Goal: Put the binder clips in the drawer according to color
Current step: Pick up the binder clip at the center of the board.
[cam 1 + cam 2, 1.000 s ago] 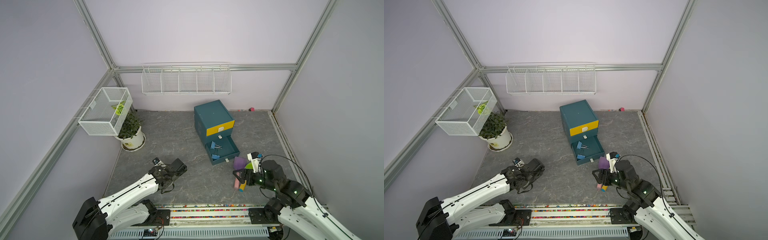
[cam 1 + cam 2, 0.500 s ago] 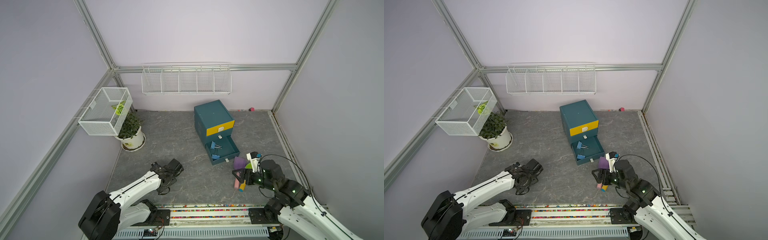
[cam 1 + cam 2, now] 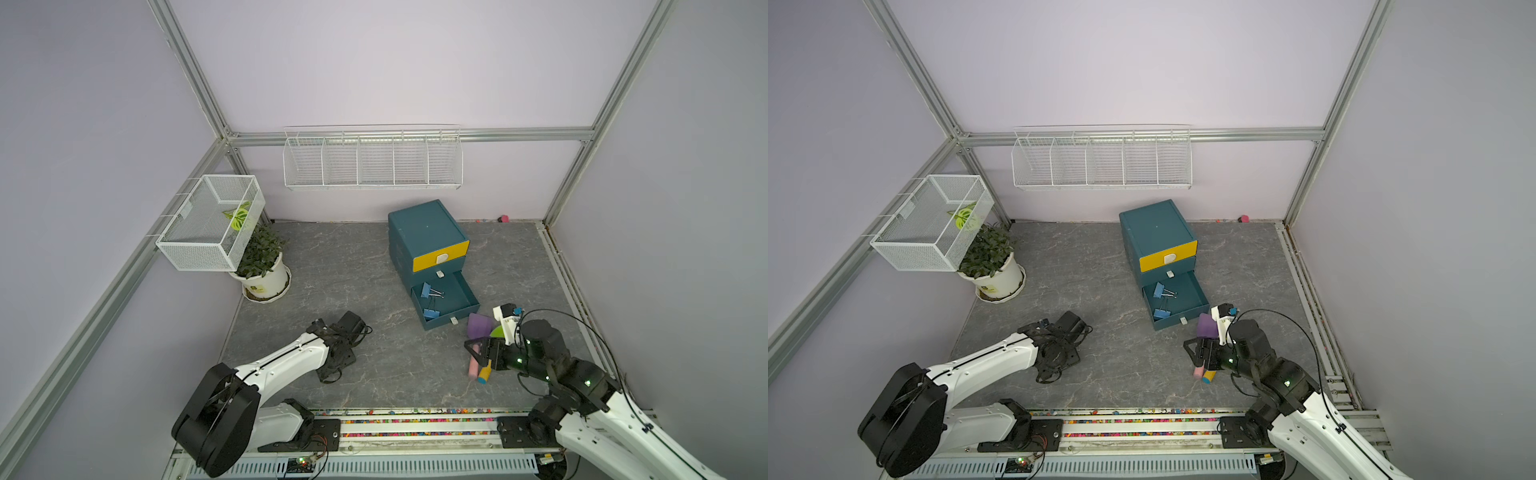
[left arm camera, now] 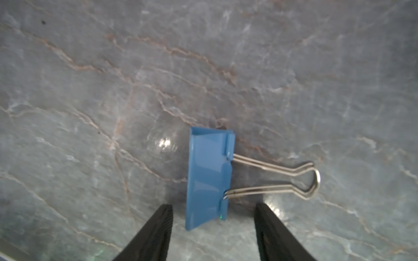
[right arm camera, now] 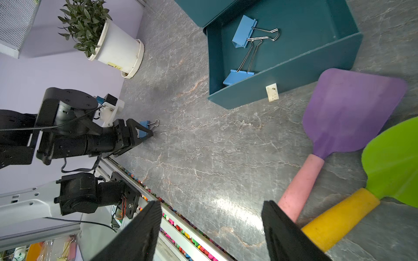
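We see the left claw [image 4: 213, 206] pointing down at the grey marbled floor [image 4: 113, 90], its two black fingers [image 4: 158, 226] standing apart. A blue clip [image 4: 208, 176] lies flat on the floor right at the fingertips. One end of its body sits in the gap between the two tips, with a sliver of floor showing on either side, so we see neither finger touching it. The rest of the body runs out ahead of the claw, beyond the tips. Its silver wire handles [image 4: 282, 178] stick out sideways, passing just in front of one fingertip. Nothing is clamped.

The right claw [image 5: 212, 203] hangs with its fingers wide apart and only bare floor between them. Just beside one finger we find the pink handle of the purple shovel [image 5: 350, 108] and the yellow handle of the green shovel [image 5: 393, 162].

Ahead of this claw the bottom drawer [image 5: 294, 74] of the cabinet [image 3: 424, 232] is pulled open. Two more blue clips [image 5: 244, 31] rest inside it, their wire handles crossing. The two drawers above it are closed.

In both top views the open drawer lies near the right claw and well apart from the left claw.
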### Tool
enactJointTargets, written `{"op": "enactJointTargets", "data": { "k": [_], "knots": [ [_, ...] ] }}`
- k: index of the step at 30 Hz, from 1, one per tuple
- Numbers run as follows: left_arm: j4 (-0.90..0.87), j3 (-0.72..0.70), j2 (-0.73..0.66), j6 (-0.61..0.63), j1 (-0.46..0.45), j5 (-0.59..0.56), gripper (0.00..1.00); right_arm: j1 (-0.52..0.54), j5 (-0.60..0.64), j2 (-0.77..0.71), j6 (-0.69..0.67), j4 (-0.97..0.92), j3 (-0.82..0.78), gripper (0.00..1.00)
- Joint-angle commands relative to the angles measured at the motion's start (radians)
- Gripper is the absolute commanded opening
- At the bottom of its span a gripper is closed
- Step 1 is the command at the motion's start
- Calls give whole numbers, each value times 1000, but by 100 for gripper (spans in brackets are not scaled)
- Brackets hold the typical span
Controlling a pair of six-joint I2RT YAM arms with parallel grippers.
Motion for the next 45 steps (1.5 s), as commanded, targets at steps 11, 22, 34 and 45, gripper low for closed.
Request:
{"op": "enactJointTargets", "data": {
  "k": [11,22,34,45],
  "knots": [
    [59,-20,17,93,65,53,40,5,5,-5,5,16,-17,76],
    [63,7,63,124,98,71,34,5,16,-11,13,11,-15,76],
    [23,91,18,110,87,100,27,6,-18,-5,6,38,-19,76],
    [95,347,92,5,-114,164,27,5,21,-36,2,-8,-7,76]
  ]
}}
